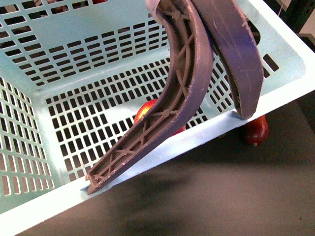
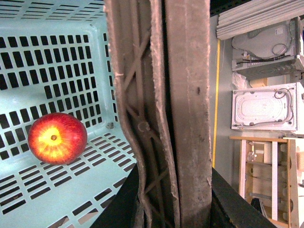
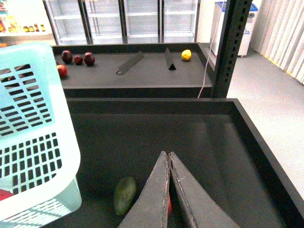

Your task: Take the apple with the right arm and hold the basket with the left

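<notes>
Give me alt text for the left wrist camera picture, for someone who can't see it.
A bright red apple with a yellow centre lies on the slotted floor of a light turquoise basket. Close to the camera, the basket's two brownish-grey handles are pinched together in the left gripper; white appliances stand beyond.

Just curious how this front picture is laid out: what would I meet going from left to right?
Slotted side wall of the light turquoise plastic basket → round red-and-yellow apple inside it → dark red fruit outside the basket. The two curved brown-grey handles span too much width to place.
</notes>
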You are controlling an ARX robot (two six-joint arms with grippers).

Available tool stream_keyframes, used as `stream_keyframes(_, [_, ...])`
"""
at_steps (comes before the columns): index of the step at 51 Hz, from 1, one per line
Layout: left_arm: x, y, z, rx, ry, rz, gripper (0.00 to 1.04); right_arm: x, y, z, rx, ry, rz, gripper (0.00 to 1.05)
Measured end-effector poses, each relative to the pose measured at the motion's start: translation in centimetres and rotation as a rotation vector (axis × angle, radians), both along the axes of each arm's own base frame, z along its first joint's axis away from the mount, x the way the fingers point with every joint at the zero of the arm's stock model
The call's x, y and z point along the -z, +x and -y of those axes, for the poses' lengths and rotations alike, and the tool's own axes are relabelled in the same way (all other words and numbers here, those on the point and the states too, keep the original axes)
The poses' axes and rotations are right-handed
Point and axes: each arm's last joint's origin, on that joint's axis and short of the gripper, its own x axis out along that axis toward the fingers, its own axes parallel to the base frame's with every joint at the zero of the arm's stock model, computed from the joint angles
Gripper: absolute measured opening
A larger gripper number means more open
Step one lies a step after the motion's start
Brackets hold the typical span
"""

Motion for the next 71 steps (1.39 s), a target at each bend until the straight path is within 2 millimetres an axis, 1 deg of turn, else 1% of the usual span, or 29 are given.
stream_keyframes(11, [0.0, 0.0, 0.0, 0.001, -0.001, 0.0, 0.2, 0.7, -0.8, 0.0, 0.0, 0.0, 0.015, 0.02])
stream_keyframes(37, [0.0, 0.0, 0.0, 0.0, 0.0, 0.0, 0.2, 0.7, -1.9, 0.0, 0.0, 0.0, 0.027, 0.02])
stream_keyframes(41, [0.0, 0.0, 0.0, 0.0, 0.0, 0.0, 0.2, 1.1, -2.5, 0.0, -0.003, 0.0, -0.005, 0.02])
stream_keyframes(44, [0.0, 0.0, 0.0, 0.0, 0.0, 0.0, 0.2, 1.0, -2.9, 0.0, -0.001, 0.0, 0.016, 0.02])
stream_keyframes(52, [0.0, 0.0, 0.0, 0.001, 0.001, 0.001, 0.2, 1.0, -3.0, 0.0, 0.0, 0.0, 0.019, 0.02])
stream_keyframes(53, [0.0, 0.0, 0.0, 0.0, 0.0, 0.0, 0.2, 1.0, -3.0, 0.0, 0.0, -0.001, 0.02, 0.03])
stream_keyframes(59, [0.0, 0.0, 0.0, 0.0, 0.0, 0.0, 0.2, 1.0, -3.0, 0.0, 0.0, 0.0, 0.021, 0.29])
stream_keyframes(66, [0.0, 0.0, 0.0, 0.0, -0.001, -0.001, 0.2, 1.0, -3.0, 0.0, 0.0, 0.0, 0.021, 0.49])
stream_keyframes(70, [0.0, 0.0, 0.0, 0.0, 0.0, 0.0, 0.2, 1.0, -3.0, 0.0, 0.0, 0.0, 0.021, 0.66])
stream_keyframes(71, [0.0, 0.0, 0.0, 0.0, 0.0, 0.0, 0.2, 1.0, -3.0, 0.0, 0.0, 0.0, 0.021, 0.68])
